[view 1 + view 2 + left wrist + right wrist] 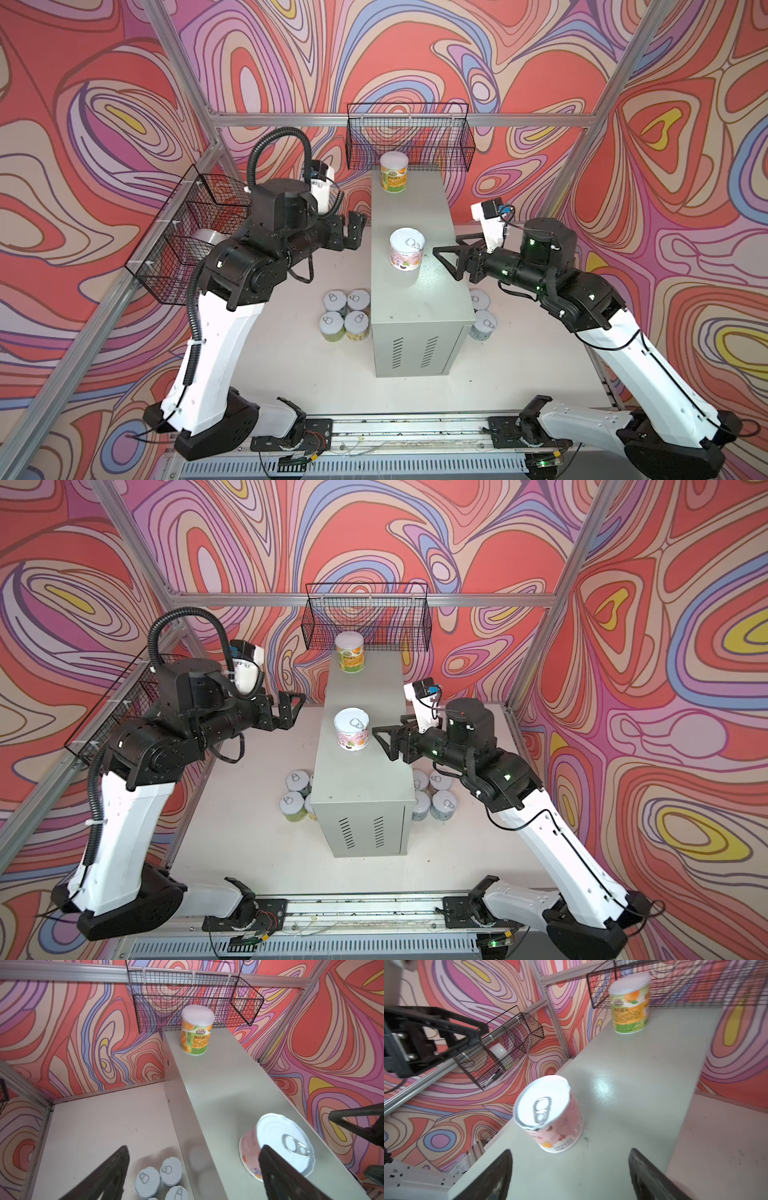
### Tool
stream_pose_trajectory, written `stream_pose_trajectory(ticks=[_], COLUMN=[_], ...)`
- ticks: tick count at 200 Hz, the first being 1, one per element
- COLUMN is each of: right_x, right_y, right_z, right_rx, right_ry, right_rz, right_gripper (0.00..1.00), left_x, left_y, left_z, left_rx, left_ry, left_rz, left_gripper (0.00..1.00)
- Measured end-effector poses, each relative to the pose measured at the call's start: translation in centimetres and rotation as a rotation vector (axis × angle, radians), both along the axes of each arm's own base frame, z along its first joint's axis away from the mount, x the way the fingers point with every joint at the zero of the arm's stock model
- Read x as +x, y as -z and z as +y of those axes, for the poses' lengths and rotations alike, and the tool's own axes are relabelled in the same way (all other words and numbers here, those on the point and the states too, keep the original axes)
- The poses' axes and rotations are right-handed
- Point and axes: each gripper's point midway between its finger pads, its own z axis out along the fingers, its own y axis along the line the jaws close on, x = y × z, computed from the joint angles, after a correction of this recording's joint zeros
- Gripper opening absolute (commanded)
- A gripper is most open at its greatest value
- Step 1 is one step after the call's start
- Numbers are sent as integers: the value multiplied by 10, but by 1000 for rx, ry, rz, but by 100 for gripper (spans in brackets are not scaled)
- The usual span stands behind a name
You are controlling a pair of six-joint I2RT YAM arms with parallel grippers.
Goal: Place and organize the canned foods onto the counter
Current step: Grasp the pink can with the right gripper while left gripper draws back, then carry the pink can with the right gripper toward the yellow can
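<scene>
The counter point(415, 299) is a tall light-grey cabinet in the middle of both top views. Two canned foods stand upright on its top: a yellow-green can point(394, 172) at the far end and a pink can point(407, 249) midway. My left gripper point(358, 230) hangs open just left of the counter, apart from the pink can point(276, 1145). My right gripper point(446, 245) is open at the counter's right edge, short of the pink can point(550, 1113), with nothing between its fingers. Several cans point(347, 316) stand on the table left of the counter, and several more point(434, 798) stand to its right.
A black wire basket point(407, 137) hangs on the back wall just above the counter's far end. Another wire basket point(187, 241) on the left wall holds a silver roll point(208, 237), close behind my left arm. White tabletop point(311, 374) lies in front of the counter.
</scene>
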Motion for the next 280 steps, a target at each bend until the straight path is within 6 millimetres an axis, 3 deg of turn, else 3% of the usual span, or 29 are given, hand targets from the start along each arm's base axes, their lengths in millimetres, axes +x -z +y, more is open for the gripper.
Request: stream_pose_trajectory(ticks=[43, 79, 154, 192, 280], right_x=[2, 11, 25, 36, 77], right_y=[2, 22, 42, 44, 47], right_z=[31, 50, 63, 67, 50], right_rx=[-51, -113, -160, -166, -241], right_ry=[-57, -68, -51, -24, 200], right_rz=[-25, 7, 25, 7, -51], right_gripper=[89, 88, 86, 76, 75], left_x=[15, 24, 31, 35, 38], left_y=[71, 101, 112, 115, 119], left_z=[9, 7, -13, -19, -22], left_rx=[-71, -116, -198, -215, -217], left_ry=[-32, -30, 44, 68, 75], left_rz=[156, 218, 236, 246, 256], left_gripper=[93, 93, 89, 88, 86])
